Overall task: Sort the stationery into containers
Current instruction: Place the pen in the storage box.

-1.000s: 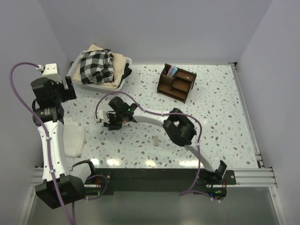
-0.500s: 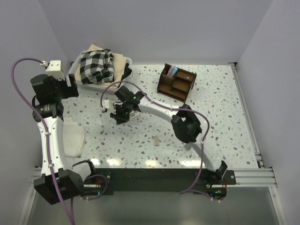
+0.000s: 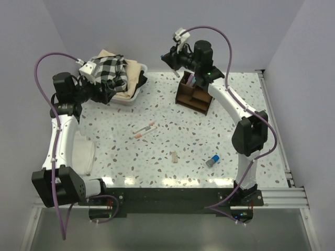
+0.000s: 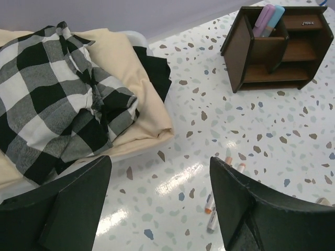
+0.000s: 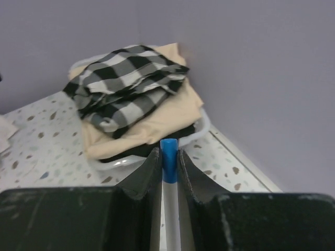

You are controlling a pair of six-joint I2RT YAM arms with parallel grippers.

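The dark brown wooden organizer (image 3: 196, 92) stands at the back, with a pink and a light blue pen upright in its tall back compartment (image 4: 268, 19). My right gripper (image 3: 168, 57) is raised just left of it and shut on a white pen with a blue cap (image 5: 168, 159). Two white markers with orange ends (image 3: 145, 129) lie mid-table, also in the left wrist view (image 4: 211, 203). A beige stub (image 3: 174, 156) and a blue-grey cylinder (image 3: 212, 160) lie nearer the front. My left gripper (image 3: 103, 91) is open and empty, raised beside the tub (image 4: 159, 163).
A white tub (image 3: 137, 93) holding checked and beige cloths stands back left, also in the right wrist view (image 5: 205, 124). A folded white cloth (image 3: 84, 151) lies at the left edge by the left arm. Walls close off the back and both sides.
My right arm has lifted from the table's middle and swung to the back above the organizer. My left gripper has swung right toward the tub. The markers and the cylinder now show.
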